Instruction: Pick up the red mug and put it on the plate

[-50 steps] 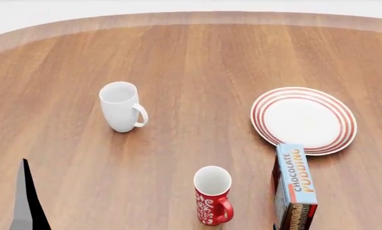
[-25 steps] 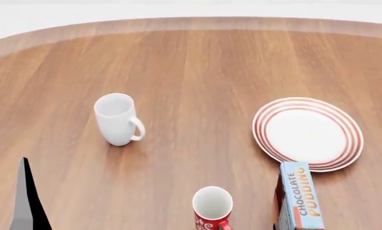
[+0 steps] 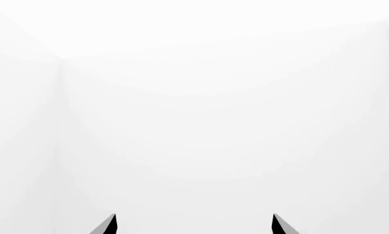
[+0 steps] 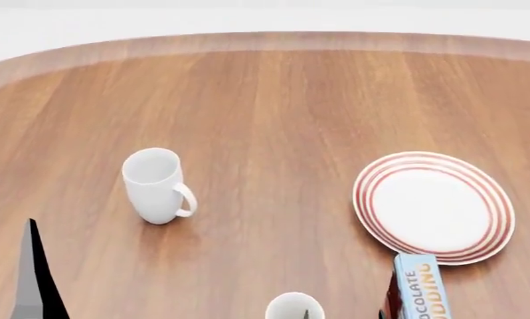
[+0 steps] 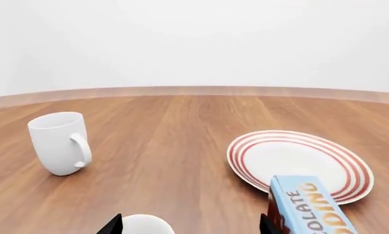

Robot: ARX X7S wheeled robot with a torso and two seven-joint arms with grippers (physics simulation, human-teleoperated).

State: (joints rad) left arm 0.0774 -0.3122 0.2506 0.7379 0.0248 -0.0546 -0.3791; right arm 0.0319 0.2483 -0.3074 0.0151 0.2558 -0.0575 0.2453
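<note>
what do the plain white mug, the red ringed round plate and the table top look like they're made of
The plain white mug looks like glazed ceramic: smooth, faintly glossy. The round white plate with red rings looks the same. The brown table top looks like satin-finished wood, with lengthwise grain streaks; possibly veneer.

red mug (image 4: 293, 307) cropped to its rim, pudding box (image 4: 421, 287) cut off

The worktop (image 4: 274, 119) is warm brown wood with long grain streaks and a paler band along its curved far edge. The plate (image 4: 434, 206) is white with concentric red rings around its rim. The plain mug (image 4: 154, 185) is white all over, handle included. Of the red mug (image 4: 293, 309) only a white rim and inside show. The pudding box (image 5: 308, 209) is light blue, lettered in white and orange, with a dark brown side. The tool tips (image 3: 110, 225) are black with grey faces.
</note>
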